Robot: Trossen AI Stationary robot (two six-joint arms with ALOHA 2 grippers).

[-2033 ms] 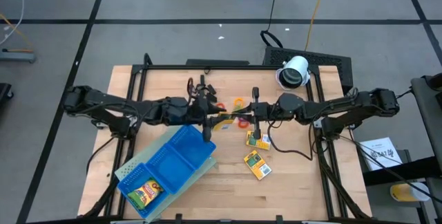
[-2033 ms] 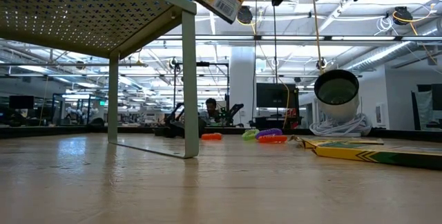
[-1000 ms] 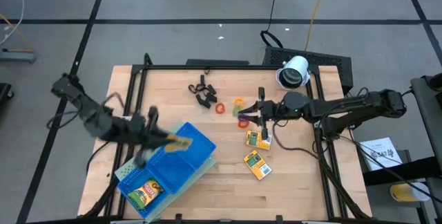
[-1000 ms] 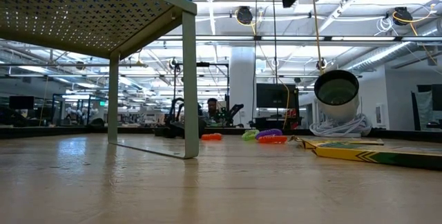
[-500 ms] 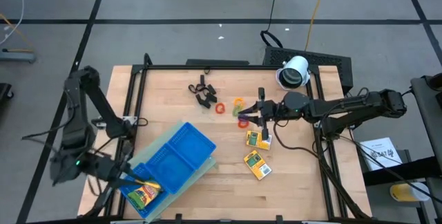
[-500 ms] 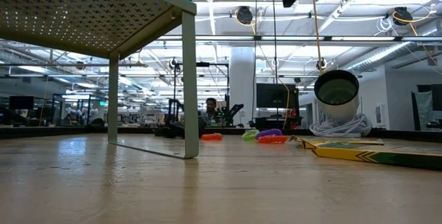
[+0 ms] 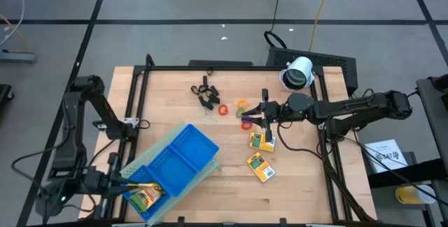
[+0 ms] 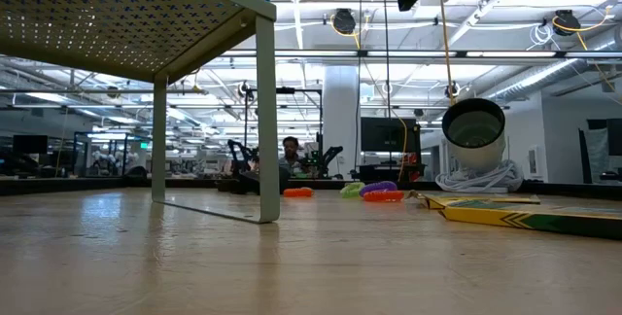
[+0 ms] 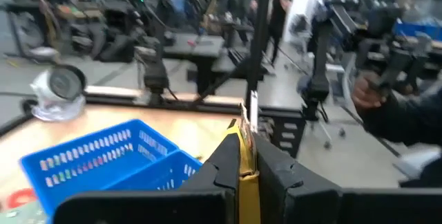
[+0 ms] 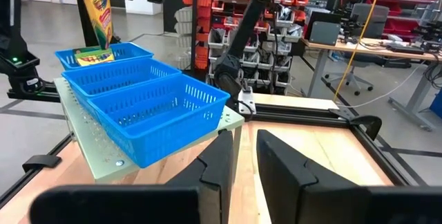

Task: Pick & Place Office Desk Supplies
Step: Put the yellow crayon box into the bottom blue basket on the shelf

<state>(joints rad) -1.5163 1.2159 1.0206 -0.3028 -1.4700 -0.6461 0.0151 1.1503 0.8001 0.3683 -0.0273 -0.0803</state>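
High view first: at the far left the left gripper (image 7: 124,183) is seen clamped on a thin yellow printed pack (image 9: 246,156), held on edge just over the near-left compartment of the blue tray (image 7: 183,150), a perforated plastic basket of three compartments resting on a pale pegboard stand (image 8: 117,23). Half a second ago this gripper was a little farther from the tray's end; two seconds ago it was at mid-table, beside the right gripper. One crayon pack (image 7: 146,196) is already lying in that end compartment; the other two compartments hold nothing that can be seen. Beyond the tray, black clip-like pieces (image 7: 204,94) are scattered on the wooden table (image 7: 294,192), then small red, yellow and purple rings (image 7: 241,113). The right gripper (image 7: 264,120) is held unmoved just past the rings, its fingers slightly apart and empty, with two flat yellow packs (image 7: 260,154) lying just beside and beneath it.
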